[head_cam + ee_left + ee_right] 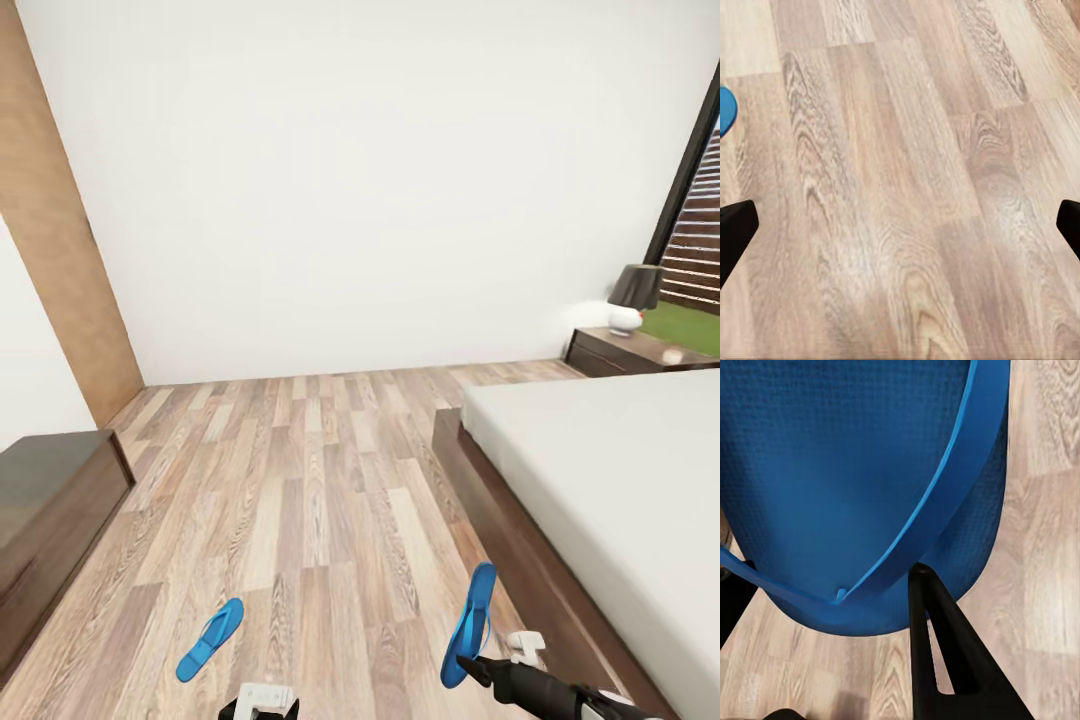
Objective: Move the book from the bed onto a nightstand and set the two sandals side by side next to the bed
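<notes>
At the far left of my head view a long low dark wooden cabinet (50, 510) stands against the wall on the light brown wood-plank floor (310, 500). Near it lies one bright blue flat flip-flop sandal (211, 639), alone. My left gripper (900, 225) hangs over bare planks, fingers spread wide apart and empty; its wrist camera catches a blue edge of that sandal. Further right, my right gripper (470, 668) grasps the second blue sandal (470, 622) at its end, just beside the low dark-wood platform bed (610, 480); up close, one black finger (941, 660) presses its strap side. Beyond the mattress, a dark-shaded, white-based lamp (634, 297) sits on the small reddish-brown nightstand (630, 352).
</notes>
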Available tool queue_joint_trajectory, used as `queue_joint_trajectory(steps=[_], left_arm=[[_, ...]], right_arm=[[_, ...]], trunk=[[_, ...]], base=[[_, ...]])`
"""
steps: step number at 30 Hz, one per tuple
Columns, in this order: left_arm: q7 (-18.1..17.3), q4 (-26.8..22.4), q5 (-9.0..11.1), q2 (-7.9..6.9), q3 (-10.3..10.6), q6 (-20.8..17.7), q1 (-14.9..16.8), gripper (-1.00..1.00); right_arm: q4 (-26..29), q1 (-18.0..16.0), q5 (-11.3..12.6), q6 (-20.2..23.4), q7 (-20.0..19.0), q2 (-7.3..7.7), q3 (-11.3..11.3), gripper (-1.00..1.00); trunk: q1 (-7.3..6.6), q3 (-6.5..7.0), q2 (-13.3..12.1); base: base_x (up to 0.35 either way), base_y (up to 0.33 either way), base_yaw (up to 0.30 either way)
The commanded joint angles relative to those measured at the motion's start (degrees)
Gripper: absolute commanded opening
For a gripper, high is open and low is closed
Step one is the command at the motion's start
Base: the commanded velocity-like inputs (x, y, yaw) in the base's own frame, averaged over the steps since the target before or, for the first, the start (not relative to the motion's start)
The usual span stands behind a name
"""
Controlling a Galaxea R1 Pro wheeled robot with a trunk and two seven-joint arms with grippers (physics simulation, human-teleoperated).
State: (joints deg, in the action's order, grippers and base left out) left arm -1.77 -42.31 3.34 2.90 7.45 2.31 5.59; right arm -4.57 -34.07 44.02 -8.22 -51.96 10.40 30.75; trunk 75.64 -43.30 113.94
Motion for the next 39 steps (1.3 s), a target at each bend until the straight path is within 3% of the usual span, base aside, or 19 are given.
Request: queue_joint_trajectory(steps=[1, 13, 23, 39], left_arm=[[-0.2, 0.0, 0.4, 0.0, 0.0, 0.1, 0.0, 1.0], [-0.2, 0.0, 0.4, 0.0, 0.0, 0.1, 0.0, 1.0], [-0.2, 0.0, 0.4, 0.0, 0.0, 0.1, 0.0, 1.0], [-0.2, 0.0, 0.4, 0.0, 0.0, 0.1, 0.0, 1.0]], right_arm=[[-0.2, -0.1, 0.4, -0.4, -0.2, -0.03, 0.5, -1.0], [-0.2, -0.1, 0.4, -0.4, -0.2, -0.03, 0.5, -1.0], [-0.2, -0.1, 0.4, -0.4, -0.2, -0.03, 0.5, -1.0], [-0.2, -0.1, 0.4, -0.4, -0.2, -0.03, 0.5, -1.0]], trunk=[[0.0, -0.05, 0.0], [0.0, -0.05, 0.0], [0.0, -0.05, 0.0], [0.0, -0.05, 0.0]], base=[[0.135, -0.125, 0.082], [0.208, -0.18, 0.009], [0.22, -0.027, 0.005], [0.218, -0.044, 0.128]])
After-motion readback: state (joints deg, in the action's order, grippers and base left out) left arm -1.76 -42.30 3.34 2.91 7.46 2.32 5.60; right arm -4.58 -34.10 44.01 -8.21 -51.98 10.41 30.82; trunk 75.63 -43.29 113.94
